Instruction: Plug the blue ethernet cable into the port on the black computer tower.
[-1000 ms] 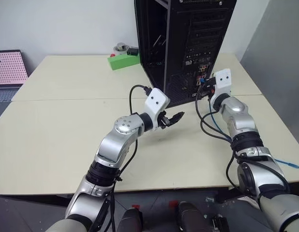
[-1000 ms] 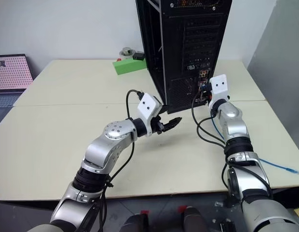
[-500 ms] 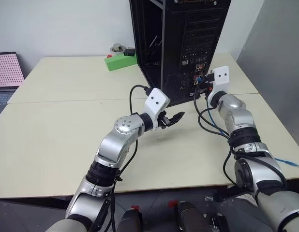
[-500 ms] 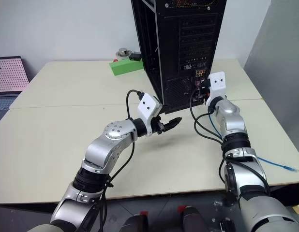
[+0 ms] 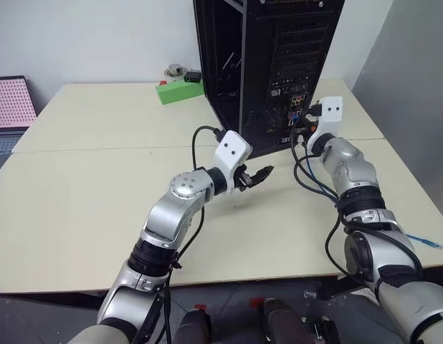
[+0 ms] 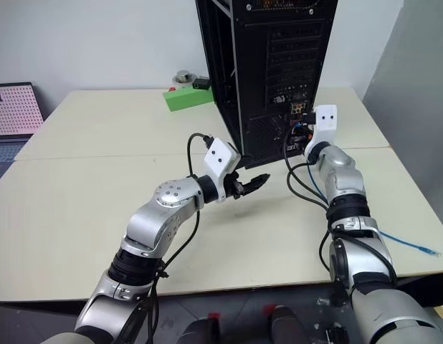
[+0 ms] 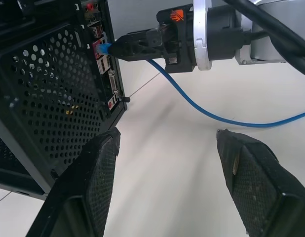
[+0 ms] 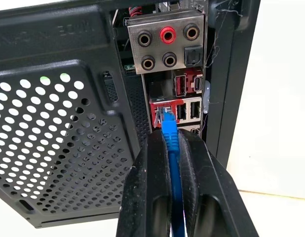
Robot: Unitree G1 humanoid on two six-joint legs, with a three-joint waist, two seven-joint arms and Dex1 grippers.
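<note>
At the back of the tower (image 5: pixel 279 64), which stands on the worktop (image 5: pixel 99 179), the job is almost done. The right hand (image 8: pixel 170 148) is squeezed shut on the cable (image 7: pixel 192 98), close to its plug. The plug tip sits right at the port (image 8: pixel 161 114) in the red block of sockets, but I cannot tell if it has gone in all the way. It seems to need one last push. The left hand (image 7: pixel 165 163) waits open and empty, near the tower's bottom corner. Raised letters run along the tower's back edge, too faint to read.
</note>
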